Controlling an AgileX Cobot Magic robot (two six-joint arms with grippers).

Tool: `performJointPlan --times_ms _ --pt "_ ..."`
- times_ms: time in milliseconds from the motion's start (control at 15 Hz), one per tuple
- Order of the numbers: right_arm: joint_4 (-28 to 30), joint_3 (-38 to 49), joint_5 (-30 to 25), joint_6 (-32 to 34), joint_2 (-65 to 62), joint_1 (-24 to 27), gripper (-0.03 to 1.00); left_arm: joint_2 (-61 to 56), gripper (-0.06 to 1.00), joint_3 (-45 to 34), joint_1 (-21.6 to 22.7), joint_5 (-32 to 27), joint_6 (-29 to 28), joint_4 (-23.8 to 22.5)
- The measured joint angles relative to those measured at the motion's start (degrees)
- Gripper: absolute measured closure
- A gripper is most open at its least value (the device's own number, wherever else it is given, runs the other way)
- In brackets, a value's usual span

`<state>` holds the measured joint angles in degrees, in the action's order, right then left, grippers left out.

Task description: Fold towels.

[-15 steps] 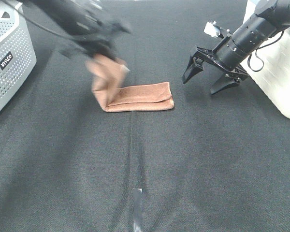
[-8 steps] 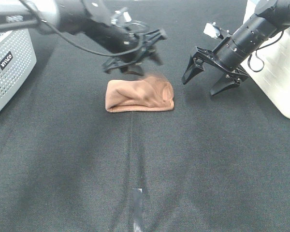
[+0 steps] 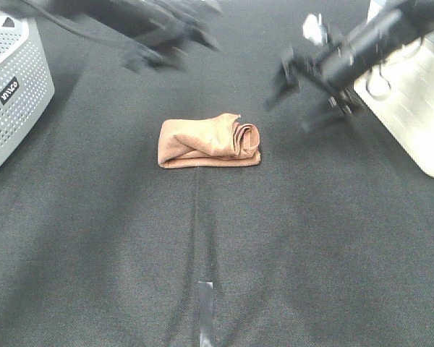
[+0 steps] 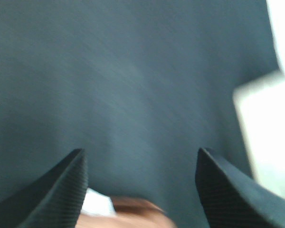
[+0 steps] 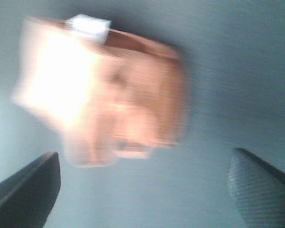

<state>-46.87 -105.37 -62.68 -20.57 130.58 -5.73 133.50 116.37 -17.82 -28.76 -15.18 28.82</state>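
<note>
The brown towel (image 3: pixel 210 143) lies folded into a short bundle on the black cloth at the table's middle, its right end rumpled. It shows blurred in the right wrist view (image 5: pixel 109 90) with its white tag (image 5: pixel 88 26), and as a sliver in the left wrist view (image 4: pixel 133 209). My left gripper (image 3: pixel 175 35) is open and empty, blurred by motion, behind and left of the towel. My right gripper (image 3: pixel 304 90) is open and empty, also blurred, to the towel's right and above the table.
A grey perforated basket (image 3: pixel 11 87) stands at the left edge. A white container (image 3: pixel 412 108) stands at the right edge behind my right arm. A strip of tape (image 3: pixel 205 311) marks the cloth near the front.
My left gripper laid the lifted towel half over to the right, let go and pulled back up and left. My right gripper has started moving up after holding still.
</note>
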Motion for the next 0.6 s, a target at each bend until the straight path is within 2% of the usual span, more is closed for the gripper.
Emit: performJointPlan --times_ms 200,333,533,600 --pt "-11.5 0.0 -1.3 -4.8 0.1 -5.0 0.08 -1.0 0.32 0.0 4.0 -2.3 0.0 -1.4" --pt "-17.5 0.0 -1.3 -7.5 0.9 -8.0 0.08 -1.3 0.32 0.0 4.7 -3.6 0.0 -1.8" --pt "-24.2 0.0 -0.5 -10.4 4.6 -10.0 0.08 -1.3 0.32 0.0 4.7 -5.0 0.0 -1.8" --pt "-24.7 0.0 -0.4 -11.0 6.1 -10.1 0.08 -1.3 0.32 0.0 4.7 -5.2 0.0 -1.8"
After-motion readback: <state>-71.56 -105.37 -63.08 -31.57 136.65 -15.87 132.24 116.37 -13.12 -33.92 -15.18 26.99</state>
